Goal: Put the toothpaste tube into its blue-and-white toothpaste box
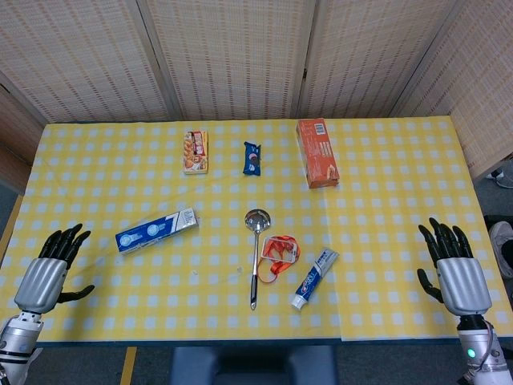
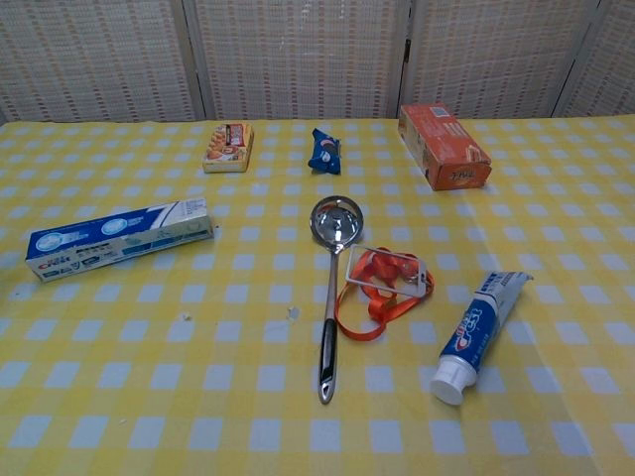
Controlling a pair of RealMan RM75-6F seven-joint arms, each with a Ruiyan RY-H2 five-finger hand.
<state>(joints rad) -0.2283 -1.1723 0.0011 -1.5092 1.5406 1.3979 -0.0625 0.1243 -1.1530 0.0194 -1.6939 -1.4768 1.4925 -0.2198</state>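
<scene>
A: Lying on the desk [image 1: 385,241] near its front edge is the toothpaste tube [image 1: 313,278], right of centre, cap toward the robot and crimped end pointing away and a little right.

B: And the toothpaste box [image 1: 156,230]?

A: Well apart from the tube, on the left half of the yellow-checked cloth. It lies flat on a long side, blue and white, tilted so its right end sits slightly farther back. From the chest view I cannot tell whether either end flap is open.

B: What lies between them?

A: A metal ladle [image 1: 256,255], bowl away from the robot, handle running toward the front edge. Just right of it is an orange lanyard [image 1: 279,255] with a clear badge holder, its strap touching or nearly touching the handle. The tube is just beside the lanyard on the right.

B: The hands?

A: The left robot hand [image 1: 50,271] hovers at the left front corner, holding nothing, fingers spread and pointing away from the robot, thumb out to the side. The right robot hand [image 1: 454,267] mirrors it at the right front corner, also empty with fingers apart. Both are far from the tube, and only the head view shows them.

B: Anything at the back?

A: A small snack box [image 1: 195,151] at back left, a blue snack packet [image 1: 252,158] near the middle, and an orange box [image 1: 317,152] at back right, each apart from the others.
</scene>
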